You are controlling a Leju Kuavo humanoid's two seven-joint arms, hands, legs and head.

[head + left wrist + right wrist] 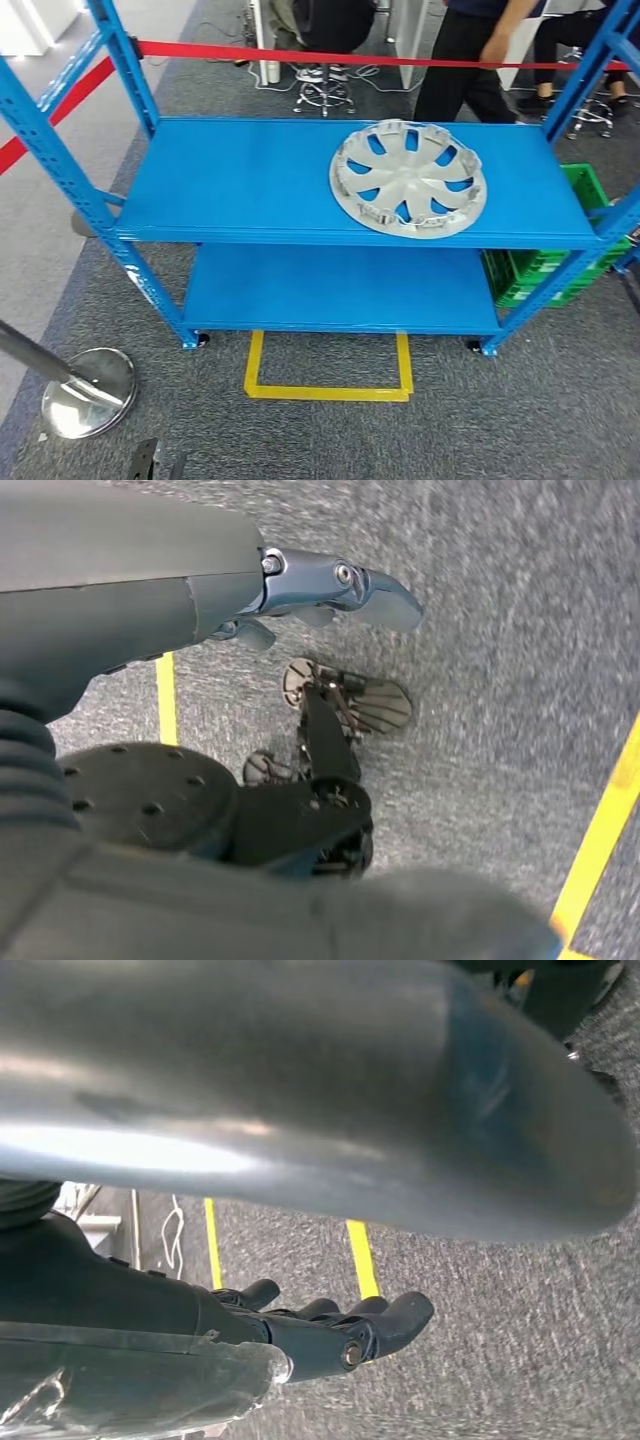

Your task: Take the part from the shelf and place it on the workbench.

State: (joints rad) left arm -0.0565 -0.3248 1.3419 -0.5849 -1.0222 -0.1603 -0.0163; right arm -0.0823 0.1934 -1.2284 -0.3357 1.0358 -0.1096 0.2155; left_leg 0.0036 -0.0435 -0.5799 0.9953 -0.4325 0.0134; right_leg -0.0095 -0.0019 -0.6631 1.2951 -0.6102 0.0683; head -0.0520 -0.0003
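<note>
Right now you are looking at the silver wheel cover [407, 178] lying flat on the blue shelf's [249, 180] upper deck, right of centre in the head view. Both the left hand [332, 585] and right hand [340, 1325] are hanging over grey carpet [513, 630], fingers stretched out, holding nothing.

Part [407, 178] on shelf [249, 180] top, right side.

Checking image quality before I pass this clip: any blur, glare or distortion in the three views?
Head view: sharp, evenly lit, shelf posts splay with wide-angle bend, mild sheen on the hubcap. Left wrist view: carpet smeared, left hand fairly crisp. Right wrist view: a soft, glare-streaked grey surface looms close; right hand dark.
</note>
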